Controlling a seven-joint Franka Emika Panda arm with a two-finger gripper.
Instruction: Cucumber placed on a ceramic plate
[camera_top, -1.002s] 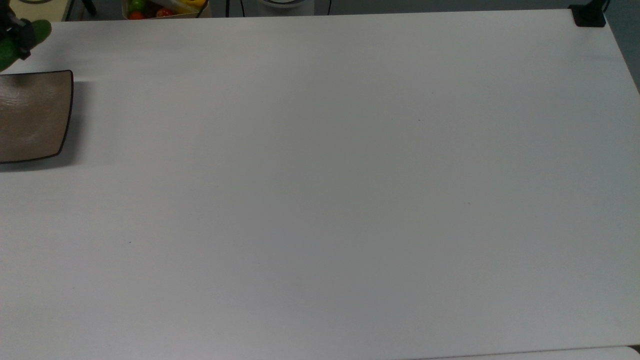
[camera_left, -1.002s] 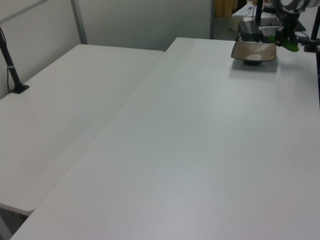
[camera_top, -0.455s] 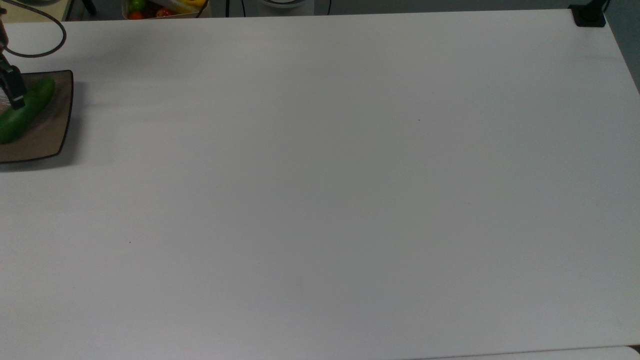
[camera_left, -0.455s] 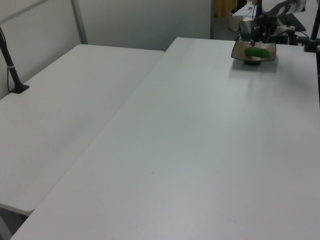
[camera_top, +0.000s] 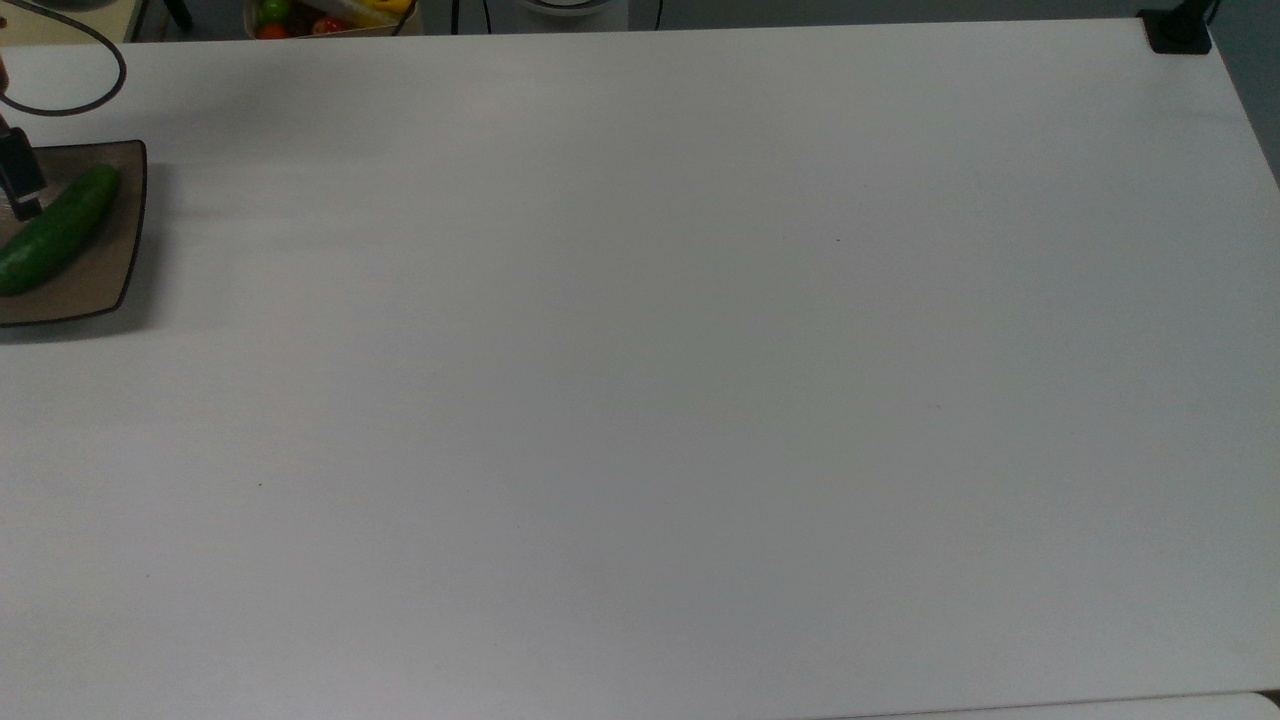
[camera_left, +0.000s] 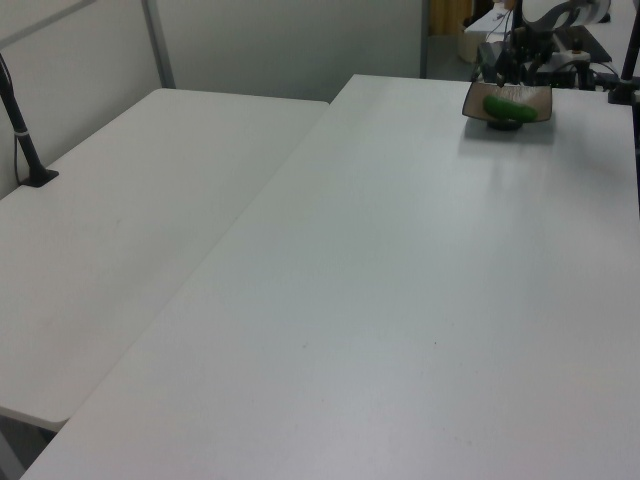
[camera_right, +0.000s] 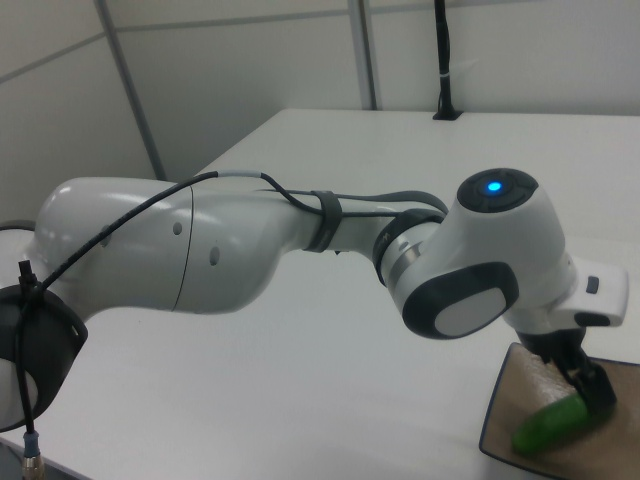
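Observation:
The dark green cucumber (camera_top: 55, 232) lies slantwise on the square brownish-grey ceramic plate (camera_top: 112, 272) at the top view's left edge. One dark finger (camera_top: 22, 185) of my gripper stands just beside the cucumber's upper side, apart from it. In the left view the cucumber (camera_left: 509, 108) rests on the plate (camera_left: 541, 101) at the table's far end, with my gripper (camera_left: 503, 80) right above it. The right view has my gripper (camera_right: 582, 385) open over the plate (camera_right: 512, 398), its fingers next to the cucumber (camera_right: 552, 424) and gripping nothing.
A box of small red, green and yellow fruits (camera_top: 322, 14) sits beyond the table's far edge. A black cable loop (camera_top: 92, 95) hangs near the plate. A black clamp (camera_top: 1177, 34) holds the top view's right corner. A second table (camera_left: 120, 210) adjoins in the left view.
The cucumber came down from above the table onto the plate. My fingers then let go of it, and it settled slightly away from the finger.

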